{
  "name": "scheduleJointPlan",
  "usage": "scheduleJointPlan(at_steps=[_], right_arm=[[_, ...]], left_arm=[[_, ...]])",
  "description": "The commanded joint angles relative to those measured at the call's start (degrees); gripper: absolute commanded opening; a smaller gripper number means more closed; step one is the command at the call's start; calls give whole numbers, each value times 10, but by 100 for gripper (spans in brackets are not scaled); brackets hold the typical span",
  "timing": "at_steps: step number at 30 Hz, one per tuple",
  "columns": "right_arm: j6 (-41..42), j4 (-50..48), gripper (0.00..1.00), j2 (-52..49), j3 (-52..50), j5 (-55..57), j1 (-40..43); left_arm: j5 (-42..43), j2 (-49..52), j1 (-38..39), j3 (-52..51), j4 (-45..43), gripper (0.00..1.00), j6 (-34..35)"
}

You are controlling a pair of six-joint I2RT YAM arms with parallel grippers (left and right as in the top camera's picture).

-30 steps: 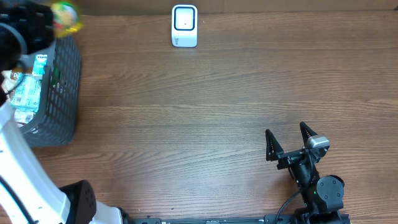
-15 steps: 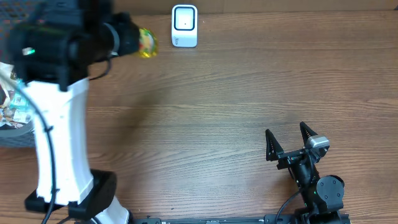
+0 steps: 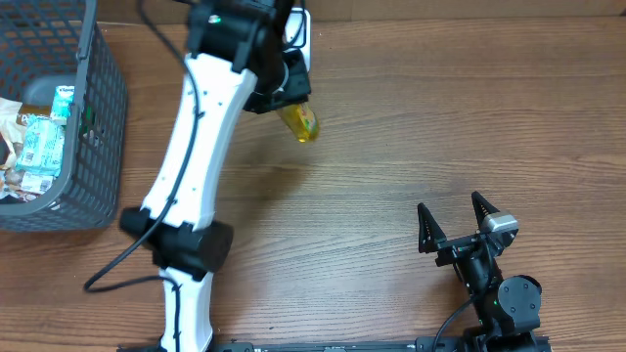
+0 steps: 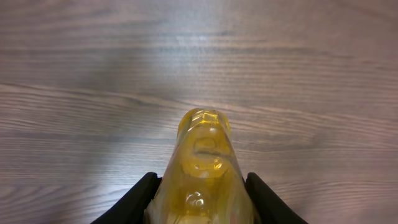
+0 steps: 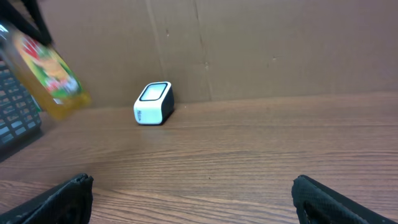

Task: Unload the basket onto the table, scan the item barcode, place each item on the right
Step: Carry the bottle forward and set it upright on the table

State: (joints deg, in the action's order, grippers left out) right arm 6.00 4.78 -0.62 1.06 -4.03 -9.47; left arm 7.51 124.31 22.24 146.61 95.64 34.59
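Wooden table, one yellow bottle in left pincer, one scanner, one basket.

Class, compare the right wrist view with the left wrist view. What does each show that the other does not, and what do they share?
Only the right wrist view shows the white scanner standing by the cardboard wall, a corner of the basket, and the printed label on the yellow bottle. Only the left wrist view shows the left gripper shut on the bottle's sides, seen from close up. Both show the bottle held above the wooden table.
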Motion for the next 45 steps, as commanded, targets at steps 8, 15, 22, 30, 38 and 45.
scheduleJointPlan(at_steps=[8, 15, 22, 30, 38, 45], right_arm=[[-2, -2, 100, 5, -6, 5, -3], [-2, -2, 100, 5, -6, 5, -3], [-2, -2, 100, 5, -6, 5, -3], [-2, -2, 100, 5, -6, 5, -3], [-2, -2, 100, 5, -6, 5, -3], [-2, -2, 100, 5, -6, 5, -3]], left_arm=[[2, 76, 24, 5, -34, 9, 14], [-85, 77, 81, 4, -84, 15, 19], [-162, 77, 153, 4, -124, 19, 81], [-191, 96, 210, 4, -157, 23, 115], [-185, 151, 222, 4, -178, 23, 118], [-184, 172, 222, 4, -190, 30, 117]])
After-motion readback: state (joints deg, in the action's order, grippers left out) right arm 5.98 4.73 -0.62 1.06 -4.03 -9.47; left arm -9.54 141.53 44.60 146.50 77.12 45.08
